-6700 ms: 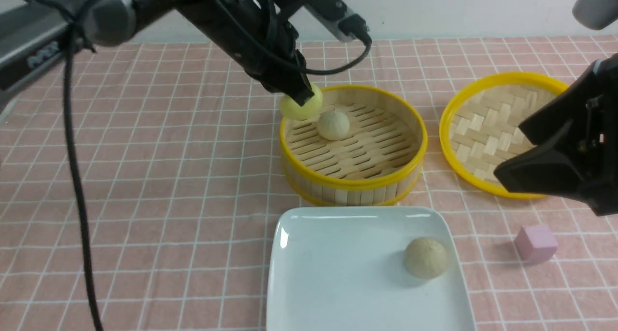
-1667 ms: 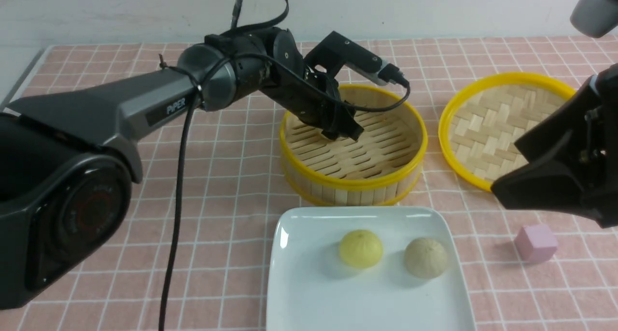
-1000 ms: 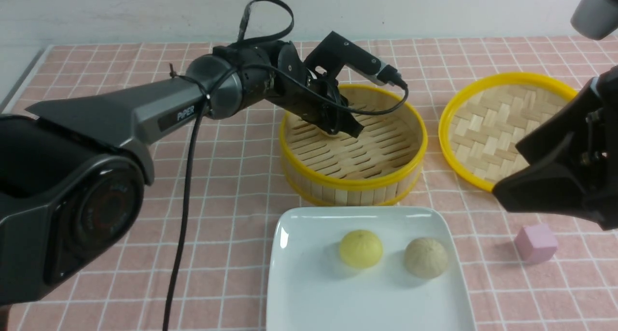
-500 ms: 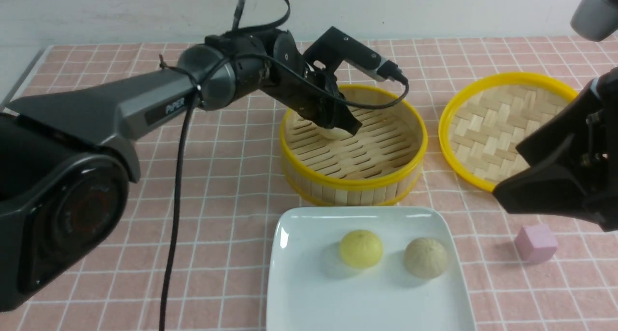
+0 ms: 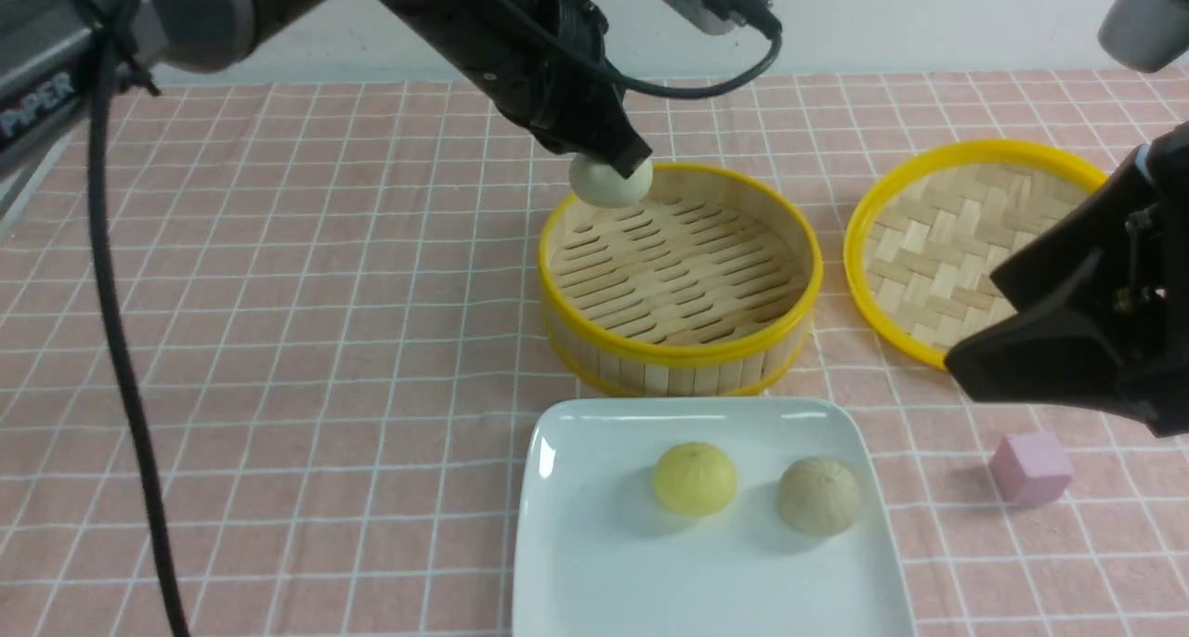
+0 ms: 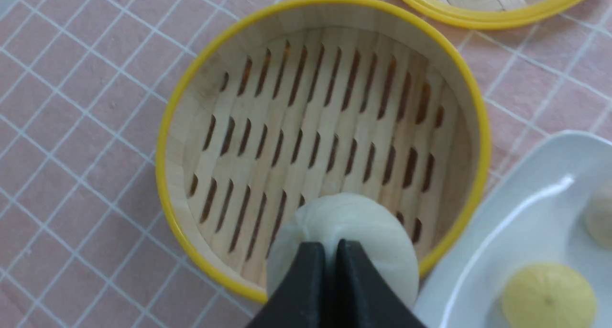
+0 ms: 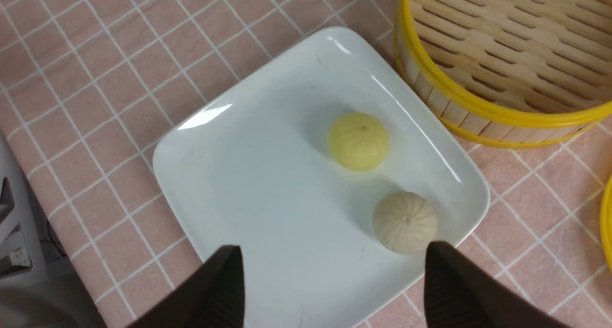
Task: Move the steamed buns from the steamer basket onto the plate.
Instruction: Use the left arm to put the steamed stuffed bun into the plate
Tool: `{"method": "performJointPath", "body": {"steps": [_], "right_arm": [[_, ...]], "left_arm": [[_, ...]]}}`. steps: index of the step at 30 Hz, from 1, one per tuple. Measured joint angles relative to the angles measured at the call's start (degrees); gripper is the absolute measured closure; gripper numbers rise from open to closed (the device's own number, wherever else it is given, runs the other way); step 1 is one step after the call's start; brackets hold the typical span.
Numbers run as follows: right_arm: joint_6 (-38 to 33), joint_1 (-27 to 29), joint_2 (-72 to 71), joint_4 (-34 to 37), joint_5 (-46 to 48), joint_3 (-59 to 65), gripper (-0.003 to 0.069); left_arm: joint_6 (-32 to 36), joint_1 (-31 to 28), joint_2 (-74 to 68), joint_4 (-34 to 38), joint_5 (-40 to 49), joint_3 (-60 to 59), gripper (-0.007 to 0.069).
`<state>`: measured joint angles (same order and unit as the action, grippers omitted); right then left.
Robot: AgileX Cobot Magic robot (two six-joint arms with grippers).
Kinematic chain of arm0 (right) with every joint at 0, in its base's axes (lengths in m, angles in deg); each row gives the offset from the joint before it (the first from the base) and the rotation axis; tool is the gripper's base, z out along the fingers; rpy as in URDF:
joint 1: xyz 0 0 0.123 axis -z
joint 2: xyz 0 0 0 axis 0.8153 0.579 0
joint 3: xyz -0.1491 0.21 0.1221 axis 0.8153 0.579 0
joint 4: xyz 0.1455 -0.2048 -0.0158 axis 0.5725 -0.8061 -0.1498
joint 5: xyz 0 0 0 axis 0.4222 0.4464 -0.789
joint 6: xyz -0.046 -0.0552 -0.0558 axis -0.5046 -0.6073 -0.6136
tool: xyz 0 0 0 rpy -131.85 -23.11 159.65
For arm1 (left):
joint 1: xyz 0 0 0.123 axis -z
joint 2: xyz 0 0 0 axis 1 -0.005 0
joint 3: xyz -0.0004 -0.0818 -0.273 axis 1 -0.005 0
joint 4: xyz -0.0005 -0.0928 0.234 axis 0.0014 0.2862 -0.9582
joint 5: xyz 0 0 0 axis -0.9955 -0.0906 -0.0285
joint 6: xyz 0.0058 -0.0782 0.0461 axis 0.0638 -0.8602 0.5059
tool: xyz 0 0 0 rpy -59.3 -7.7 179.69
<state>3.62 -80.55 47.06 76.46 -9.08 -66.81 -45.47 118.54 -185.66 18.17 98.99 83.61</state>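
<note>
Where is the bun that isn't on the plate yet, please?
Front view: the beige bun hangs in the left gripper above the steamer basket's far-left edge.

Glossy plate (image 5: 604, 563), matt bamboo steamer basket (image 5: 669, 372)

A pale beige pleated steamed bun (image 5: 608, 184) hangs in the air over the far left rim of the round bamboo steamer basket (image 5: 683, 354) with yellow rims, pinched at its top by the left hand (image 5: 630, 163). On the glossy white rounded-square plate (image 5: 594, 563), just in front of the basket, a yellow bun (image 5: 695, 477) and a tan bun (image 5: 818, 496) sit side by side, not touching.
</note>
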Motion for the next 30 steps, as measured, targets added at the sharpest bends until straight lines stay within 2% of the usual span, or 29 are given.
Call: {"method": "performJointPath", "body": {"steps": [1, 3, 7, 16, 20, 30], "right_arm": [[0.0, 0.0, 0.0, 0.0, 0.0, 0.0, 0.0164], [0.0, 0.0, 0.0, 0.0, 0.0, 0.0, 0.0164], [0.0, 0.0, 0.0, 0.0, 0.0, 0.0, 0.0164], [0.0, 0.0, 0.0, 0.0, -0.2, 0.0, 0.0164], [0.0, 0.0, 0.1, -0.1, -0.2, 0.0, 0.0164], [0.0, 0.0, 0.2, -0.2, -0.2, 0.0, 0.0164]], "left_arm": [[0.0, 0.0, 0.3, 0.0, 0.9, 0.0, 0.0594], [0.0, 0.0, 1.6, 0.0, 8.2, 0.0, 0.0594], [0.0, 0.0, 1.8, 1.1, 14.6, 0.0, 0.0594], [-0.1, 0.0, 1.0, 10.1, 15.0, 0.0, 0.0594], [-0.1, 0.0, -0.2, 10.4, 14.8, -1.9, 0.0593], [4.4, 0.0, -5.1, 10.9, 13.2, -16.3, 0.0592]]}}
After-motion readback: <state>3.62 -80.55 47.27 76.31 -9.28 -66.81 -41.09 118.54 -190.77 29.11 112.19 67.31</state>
